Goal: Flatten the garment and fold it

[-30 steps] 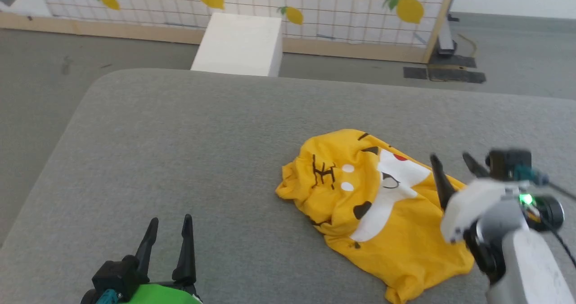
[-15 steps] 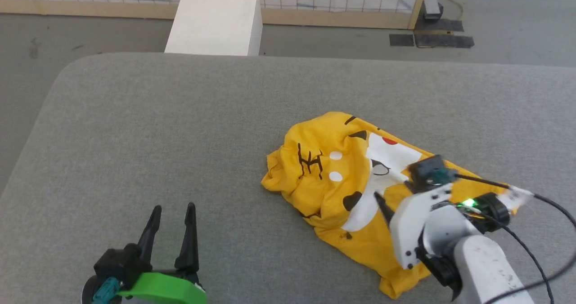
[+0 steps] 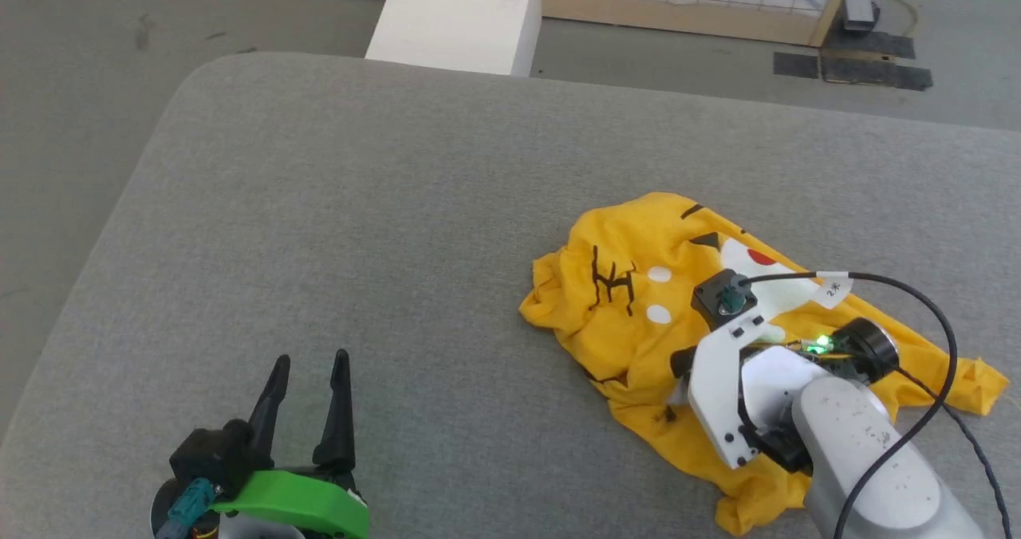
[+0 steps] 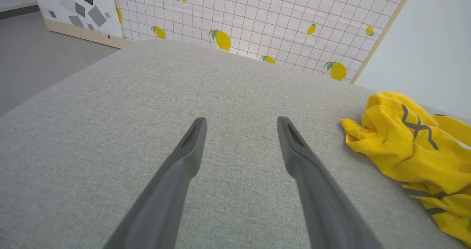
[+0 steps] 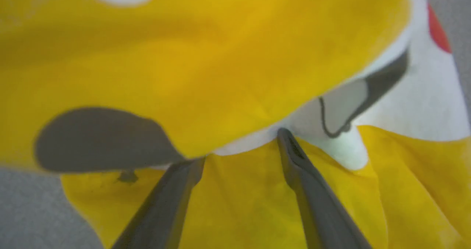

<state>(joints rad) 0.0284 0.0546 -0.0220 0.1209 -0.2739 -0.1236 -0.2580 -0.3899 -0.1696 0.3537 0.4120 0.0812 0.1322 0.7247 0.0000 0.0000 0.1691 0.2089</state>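
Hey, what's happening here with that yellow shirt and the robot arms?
A two-armed robot is setting about flattening and folding the garment, a yellow cartoon-print T-shirt lying crumpled on a grey padded surface. Its right gripper is down on the middle of the shirt, fingers apart, tips at a fold of cloth, with nothing pinched yet. Its left gripper hovers open above bare surface, apart from the shirt.
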